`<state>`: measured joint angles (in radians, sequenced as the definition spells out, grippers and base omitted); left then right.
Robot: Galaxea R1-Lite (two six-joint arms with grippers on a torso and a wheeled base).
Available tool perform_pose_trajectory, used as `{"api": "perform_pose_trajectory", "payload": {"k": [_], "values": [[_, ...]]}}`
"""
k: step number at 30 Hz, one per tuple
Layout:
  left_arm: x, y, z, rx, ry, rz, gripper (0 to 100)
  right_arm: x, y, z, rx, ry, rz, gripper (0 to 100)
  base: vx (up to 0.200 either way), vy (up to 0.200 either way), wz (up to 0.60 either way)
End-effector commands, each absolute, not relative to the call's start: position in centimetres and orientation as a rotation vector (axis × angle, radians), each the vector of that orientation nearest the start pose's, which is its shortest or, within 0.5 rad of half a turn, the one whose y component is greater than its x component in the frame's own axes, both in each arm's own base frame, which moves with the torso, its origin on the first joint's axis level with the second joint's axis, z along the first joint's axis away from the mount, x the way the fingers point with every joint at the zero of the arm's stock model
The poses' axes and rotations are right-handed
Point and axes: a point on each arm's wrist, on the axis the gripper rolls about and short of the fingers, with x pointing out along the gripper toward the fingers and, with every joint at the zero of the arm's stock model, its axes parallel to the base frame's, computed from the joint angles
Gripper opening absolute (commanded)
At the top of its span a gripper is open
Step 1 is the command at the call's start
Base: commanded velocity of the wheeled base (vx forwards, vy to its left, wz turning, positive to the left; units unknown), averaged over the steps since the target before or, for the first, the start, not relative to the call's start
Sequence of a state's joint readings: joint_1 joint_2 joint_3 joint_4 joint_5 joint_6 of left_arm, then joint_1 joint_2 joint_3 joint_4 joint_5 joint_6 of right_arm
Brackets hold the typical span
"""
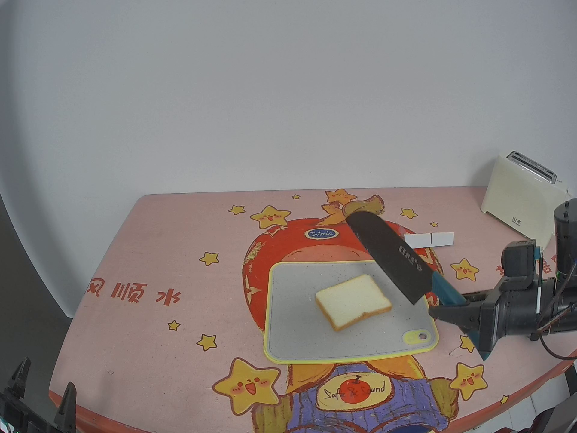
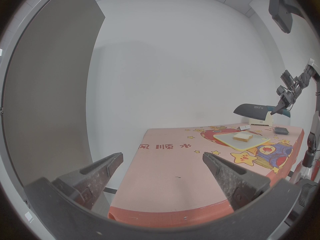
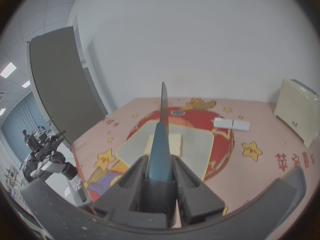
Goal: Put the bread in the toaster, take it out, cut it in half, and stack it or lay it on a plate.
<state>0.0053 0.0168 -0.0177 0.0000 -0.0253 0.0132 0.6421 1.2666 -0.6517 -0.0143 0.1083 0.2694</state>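
Note:
A slice of bread (image 1: 353,300) lies flat on the grey cutting board (image 1: 294,326) with a yellow rim, mid-table. My right gripper (image 1: 448,313) is shut on the teal handle of a knife (image 1: 393,255); its dark blade hangs in the air above the board's right edge, slanting up and away past the bread. In the right wrist view the knife (image 3: 162,134) points over the bread (image 3: 175,143), held between the fingers (image 3: 191,187). The cream toaster (image 1: 522,196) stands at the table's far right corner. My left gripper (image 2: 163,174) is open, off the table's near left corner.
A small white block (image 1: 429,239) lies behind the board. A dark tray (image 2: 281,130) sits near the table's right side in the left wrist view. The left half of the pink table (image 1: 150,308) has free room.

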Motion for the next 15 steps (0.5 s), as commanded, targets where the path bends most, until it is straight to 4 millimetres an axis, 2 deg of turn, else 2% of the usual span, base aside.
{"api": "perform_pose_trajectory", "payload": {"k": [1, 5, 11, 15], "values": [[-2.3, -0.1, 7.6, 0.014, 0.003, -0.023, 100, 13.9, 10.9, 20.1, 0.108, 0.652, 0.666, 0, 0.000, 0.000, 0.00], [-2.3, -0.1, 7.6, 0.014, 0.003, -0.023, 100, 13.9, 11.7, 20.6, 0.080, 0.635, 0.706, 0, 0.000, 0.000, 0.00], [-2.3, -0.1, 7.6, 0.014, 0.000, -0.021, 100, 14.7, 12.5, 19.6, 0.037, 0.697, 0.703, 0, 0.000, 0.000, 0.00], [-2.3, -0.1, 7.6, 0.015, -0.003, -0.021, 100, 15.1, 12.7, 20.5, 0.055, 0.685, 0.698, 0, 0.000, 0.000, 0.00]]}}
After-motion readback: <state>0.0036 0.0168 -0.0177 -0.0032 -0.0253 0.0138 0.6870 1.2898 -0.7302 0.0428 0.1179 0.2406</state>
